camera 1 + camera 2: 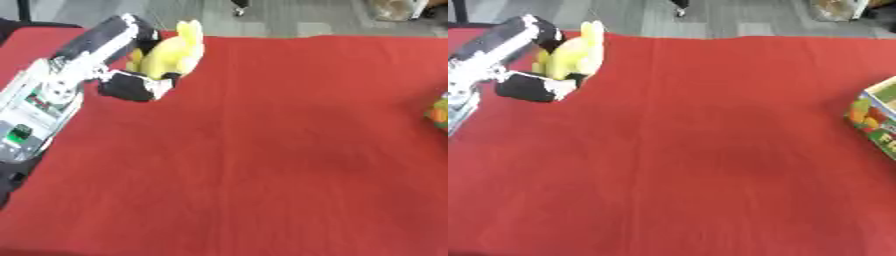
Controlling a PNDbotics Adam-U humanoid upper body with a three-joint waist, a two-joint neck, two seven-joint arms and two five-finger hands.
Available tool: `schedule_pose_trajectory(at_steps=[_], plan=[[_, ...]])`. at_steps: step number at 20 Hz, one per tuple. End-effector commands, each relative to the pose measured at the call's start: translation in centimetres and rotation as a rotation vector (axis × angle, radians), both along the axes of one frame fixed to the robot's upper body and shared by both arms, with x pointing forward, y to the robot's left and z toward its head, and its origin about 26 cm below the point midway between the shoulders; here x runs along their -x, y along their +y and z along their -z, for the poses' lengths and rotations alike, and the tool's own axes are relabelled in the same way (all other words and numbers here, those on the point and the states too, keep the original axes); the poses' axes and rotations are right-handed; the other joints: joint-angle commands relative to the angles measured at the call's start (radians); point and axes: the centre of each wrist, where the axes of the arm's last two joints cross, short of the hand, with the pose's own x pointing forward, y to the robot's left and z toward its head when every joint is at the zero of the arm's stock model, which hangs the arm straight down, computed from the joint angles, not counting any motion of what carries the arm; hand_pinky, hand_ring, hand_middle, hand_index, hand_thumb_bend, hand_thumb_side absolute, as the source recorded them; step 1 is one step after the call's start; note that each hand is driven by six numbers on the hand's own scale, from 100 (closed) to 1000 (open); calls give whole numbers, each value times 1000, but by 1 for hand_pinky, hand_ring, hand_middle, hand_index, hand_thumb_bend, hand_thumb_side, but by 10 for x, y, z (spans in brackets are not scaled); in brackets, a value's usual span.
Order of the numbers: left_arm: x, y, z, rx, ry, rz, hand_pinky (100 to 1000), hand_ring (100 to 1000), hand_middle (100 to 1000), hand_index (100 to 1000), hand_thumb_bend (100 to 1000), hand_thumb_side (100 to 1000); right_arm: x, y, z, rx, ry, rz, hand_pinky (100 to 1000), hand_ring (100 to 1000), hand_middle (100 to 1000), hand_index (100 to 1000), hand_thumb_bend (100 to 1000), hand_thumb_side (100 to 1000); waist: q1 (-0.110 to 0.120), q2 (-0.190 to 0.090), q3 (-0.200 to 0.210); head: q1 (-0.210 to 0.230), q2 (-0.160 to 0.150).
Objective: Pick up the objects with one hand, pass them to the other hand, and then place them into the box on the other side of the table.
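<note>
In the left eye view the left hand (131, 82) sits at the far left of the red surface (262, 150), its arm running in from the lower left edge, and its black fingers (131, 89) are curled round a yellow toy (173, 52) — an animal shape with upright ears, held by its lower body with the ears poking up past the hand. The toy is already clear of the cloth. Only a slice of something green and orange shows at the right edge here. It looks like a soft plush thing, so I judge it light, squashy and unlikely to break or slip; the thick middle of the body is the sensible place to grip, which is about where the fingers sit, and the ears would flop if taken alone. In the right eye view the same hand and toy appear further toward the upper left corner, and the box (877, 120) comes into sight at the right edge — a printed carton with coloured fruit pictures, well apart from the toy across a wide stretch of bare cloth. The right hand shows in neither view, so the pass to it seems not yet begun, and for that handover the exposed head and upper body offer the free part to take.
</note>
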Motion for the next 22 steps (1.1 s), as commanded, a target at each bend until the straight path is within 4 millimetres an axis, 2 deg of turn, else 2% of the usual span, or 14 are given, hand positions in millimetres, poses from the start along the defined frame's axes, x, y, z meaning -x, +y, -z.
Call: schedule_pose_trajectory(at_steps=[1, 11, 12, 13, 16, 22], plan=[[0, -8, 1, 39, -15, 29, 662, 521, 410, 542, 100, 330, 10, 15, -26, 94, -93, -76, 966, 1000, 780, 905, 100, 100, -5, -21, 1, -6, -15], [-6, -32, 25, 99, -5, 81, 658, 516, 408, 546, 100, 377, 19, 70, -51, 373, -278, -297, 939, 995, 780, 880, 100, 100, -16, -24, 10, -26, -10], [-6, -33, 27, 100, -5, 87, 658, 517, 407, 546, 100, 289, 19, 75, -51, 400, -293, -317, 937, 994, 780, 880, 100, 100, -17, -24, 10, -29, -9], [-6, -35, 28, 100, -6, 93, 658, 517, 407, 546, 100, 373, 19, 79, -52, 423, -306, -336, 936, 993, 780, 879, 100, 100, -17, -24, 11, -31, -7], [-6, -39, 31, 101, -12, 110, 658, 516, 406, 546, 100, 377, 17, 93, -54, 477, -333, -384, 934, 992, 782, 878, 100, 100, -18, -25, 13, -39, -3], [-6, -47, 36, 108, -39, 125, 655, 515, 403, 544, 100, 366, 9, 114, -54, 583, -372, -452, 928, 990, 787, 877, 100, 161, -19, -29, 14, -51, 3]])
